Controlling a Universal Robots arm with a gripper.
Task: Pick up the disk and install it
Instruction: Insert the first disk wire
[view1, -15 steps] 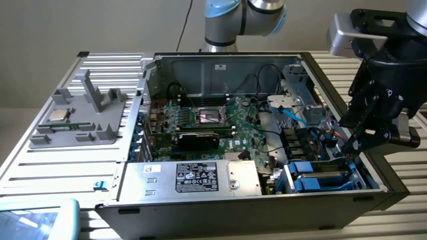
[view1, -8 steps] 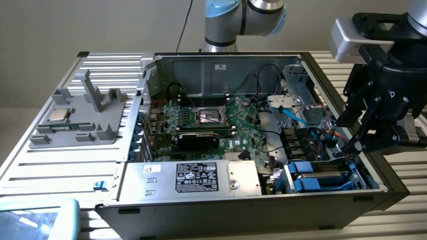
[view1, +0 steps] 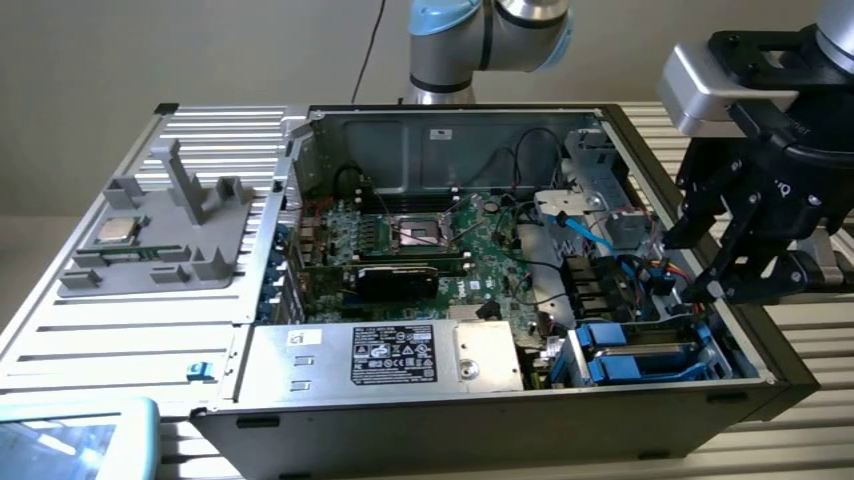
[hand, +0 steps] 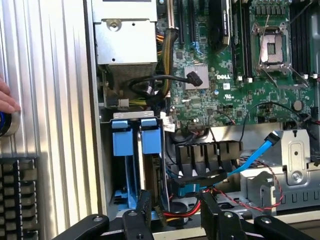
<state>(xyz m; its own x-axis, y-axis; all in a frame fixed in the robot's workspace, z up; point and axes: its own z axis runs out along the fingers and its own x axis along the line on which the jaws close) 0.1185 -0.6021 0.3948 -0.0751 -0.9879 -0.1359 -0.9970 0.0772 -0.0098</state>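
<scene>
- The claw (view1: 731, 285) hangs over the computer case (view1: 787, 375) at the exterior view's right. Its jaws are spread wide and there is nothing between them.
- From the wrist view, the claw (hand: 176, 200) looks straight down on the drive cage (hand: 107, 165). The 2 black fingers (hand: 145, 207) frame the cables beside the cage's near end.
- There's the disk (hand: 151, 140)! It stands on edge in the cage, its bright blue bracket up, just beside a second blue bracket (hand: 122, 137).
- In the exterior view the disk (view1: 627, 350) sits in the case corner next to the power supply (view1: 387, 355).
- How deep it sits in the slot, I cannot tell.
- My read on handling: it's a metal-bodied drive, so stiff and dense, fairly heavy for its size. It won't bend or squash.
- The bare metal faces are probably smooth and slippery, and the blue plastic should offer more bite, though it may flex a little.
- Best hold, I'd say, is across the blue bracket's 2 outer sides, near the exposed top tab. The neighbouring bracket leaves little room there.
- It's likely fragile to knocks, and red and black cables (hand: 175, 212) crowd the cage's end.
- A person's hand (hand: 6, 100) rests on the tabletop (hand: 55, 125), well apart from the cage.
</scene>
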